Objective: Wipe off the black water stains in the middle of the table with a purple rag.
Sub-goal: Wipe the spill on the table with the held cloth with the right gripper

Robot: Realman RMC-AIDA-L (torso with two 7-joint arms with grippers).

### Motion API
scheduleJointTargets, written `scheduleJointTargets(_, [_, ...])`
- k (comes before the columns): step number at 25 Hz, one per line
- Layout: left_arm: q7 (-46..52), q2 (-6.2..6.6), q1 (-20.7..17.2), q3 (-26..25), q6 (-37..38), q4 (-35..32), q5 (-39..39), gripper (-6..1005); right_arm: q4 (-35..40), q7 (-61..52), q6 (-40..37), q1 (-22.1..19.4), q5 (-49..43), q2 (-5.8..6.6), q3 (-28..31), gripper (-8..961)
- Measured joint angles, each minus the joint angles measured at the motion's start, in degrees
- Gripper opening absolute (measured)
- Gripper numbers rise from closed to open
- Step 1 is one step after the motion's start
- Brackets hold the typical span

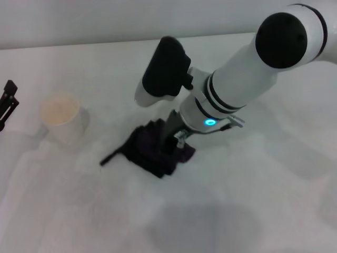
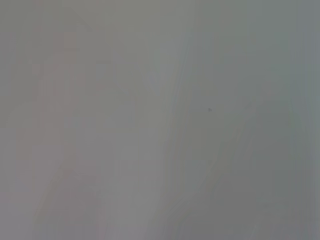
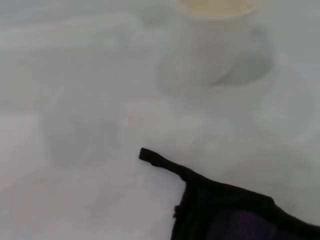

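The right gripper (image 1: 174, 142) presses down into the dark purple, thickly folded soft rag (image 1: 152, 150) at the middle of the broad white matte table (image 1: 253, 211); whether its fingers are apart or closed cannot be told. The rag's thin strap tail points to the front left; a white cup (image 1: 62, 118) stands nearer the left edge, where the left gripper (image 1: 6, 103) sits

It looked like a bare test bench or lab — a broad white table (image 1: 253, 211) against a plain pale wall (image 1: 105, 18), holding only a white cup (image 1: 62, 118) and a dark rag (image 1: 155, 150).
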State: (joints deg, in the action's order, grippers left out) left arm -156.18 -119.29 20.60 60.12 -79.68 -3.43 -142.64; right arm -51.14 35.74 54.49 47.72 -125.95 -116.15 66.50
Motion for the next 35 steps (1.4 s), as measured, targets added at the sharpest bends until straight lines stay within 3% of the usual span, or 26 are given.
scheduleJointTargets(6, [0.0, 0.03, 0.0, 0.0, -0.4, -0.1, 0.0, 890, 2.2, -0.5, 0.6, 0.3, -2.6, 0.75, 4.9, 71])
scheduleJointTargets(14, [0.0, 0.03, -0.1, -0.1, -0.6, -0.1, -0.5, 890, 2.1, -1.3, 14.3, -0.3, -16.2, 0.85, 19.1, 74])
scheduleJointTargets(19, [0.0, 0.09, -0.1, -0.1, -0.6, -0.1, -0.6, 890, 1.9, -3.3, 20.0, -0.5, -22.7, 0.90, 23.6, 76])
scheduleJointTargets(35, [0.0, 0.12, 0.2, -0.1, -0.3, -0.1, -0.6, 890, -1.0, -8.7, 19.7, -4.4, -25.1, 0.42, 23.2, 81])
